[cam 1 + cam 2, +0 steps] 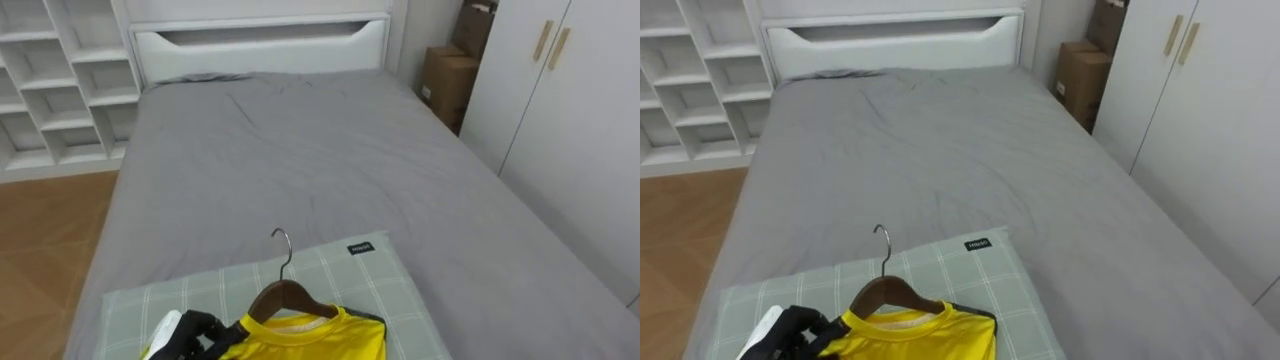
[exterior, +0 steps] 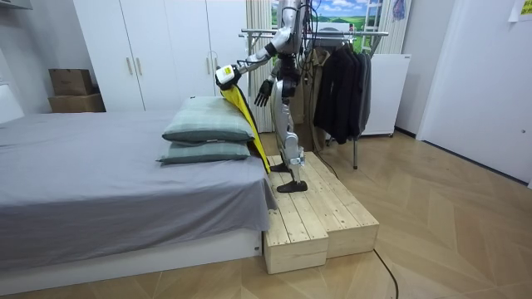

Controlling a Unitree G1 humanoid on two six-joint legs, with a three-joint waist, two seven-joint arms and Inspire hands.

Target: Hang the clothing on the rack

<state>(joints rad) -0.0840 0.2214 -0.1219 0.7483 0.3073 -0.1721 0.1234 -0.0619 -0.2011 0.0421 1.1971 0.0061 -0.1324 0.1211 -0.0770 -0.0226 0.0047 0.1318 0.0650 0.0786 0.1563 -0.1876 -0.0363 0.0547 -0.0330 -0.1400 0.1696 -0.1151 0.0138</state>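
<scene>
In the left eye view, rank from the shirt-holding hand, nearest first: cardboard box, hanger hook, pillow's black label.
1. Hanger hook, just up-right of the left hand.
2. Black label, far corner of the pillow.
3. Cardboard box, far right.

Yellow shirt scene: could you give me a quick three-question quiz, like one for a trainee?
1. True or false: the yellow shirt hangs on a wooden hanger.
2. Which of the robot's hands grips the hanger? A: its left. B: its right.
3. Fill in: the green checked thing on the bed is a ____.
Key: 1 true; 2 A, the left hand; 3 pillow.
</scene>
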